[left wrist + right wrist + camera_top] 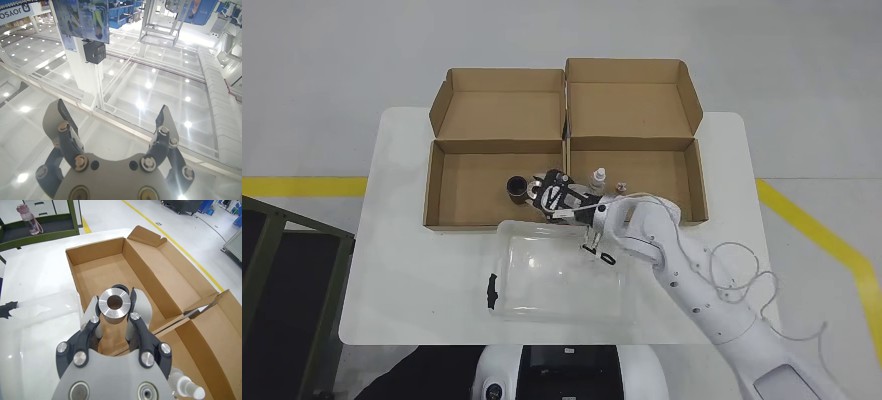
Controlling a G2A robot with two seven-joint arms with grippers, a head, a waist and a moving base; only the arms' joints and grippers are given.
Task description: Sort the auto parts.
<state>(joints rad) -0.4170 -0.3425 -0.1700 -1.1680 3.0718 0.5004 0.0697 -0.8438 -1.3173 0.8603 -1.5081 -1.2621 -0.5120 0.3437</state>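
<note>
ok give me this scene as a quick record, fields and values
right gripper: shut on a metal bushing, above the left cardboard box
left gripper: open, holding nothing, pointed at the ceiling
left cardboard box: holds a black round part
right cardboard box: holds a small white part and a smaller part
clear bin: on the table, in front of both boxes

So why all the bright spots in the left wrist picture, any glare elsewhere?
Left wrist view: aimed up at ceiling lamps, which flare into starbursts behind the open fingers. Right wrist view: the metal ring gleams, lamps reflect off the table. Top view: faint sheen on the clear bin.
</note>
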